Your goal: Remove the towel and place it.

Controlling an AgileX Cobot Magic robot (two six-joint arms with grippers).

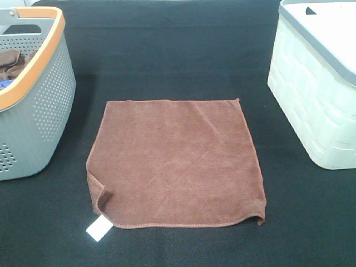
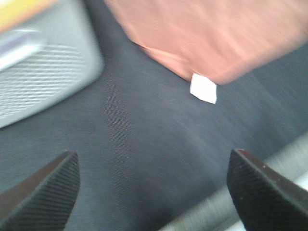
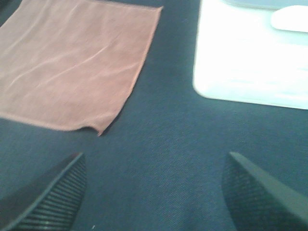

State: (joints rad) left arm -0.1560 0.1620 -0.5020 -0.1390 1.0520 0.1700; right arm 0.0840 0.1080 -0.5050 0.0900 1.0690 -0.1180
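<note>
The reddish-brown towel (image 1: 175, 164) lies spread flat on the black table between the two baskets, its white tag (image 1: 99, 228) at the front left corner, which is slightly folded over. Neither gripper shows in the exterior high view. In the left wrist view my left gripper (image 2: 153, 190) is open and empty over bare black cloth, short of the towel's (image 2: 211, 36) tagged corner (image 2: 203, 88). In the right wrist view my right gripper (image 3: 154, 192) is open and empty, short of the towel's (image 3: 72, 62) front right corner.
A grey perforated basket with an orange rim (image 1: 39, 100) stands at the left, holding another brown cloth (image 1: 14, 62); it also shows in the left wrist view (image 2: 43, 67). A white basket with a grey rim (image 1: 317, 89) stands at the right, seen too in the right wrist view (image 3: 250, 57).
</note>
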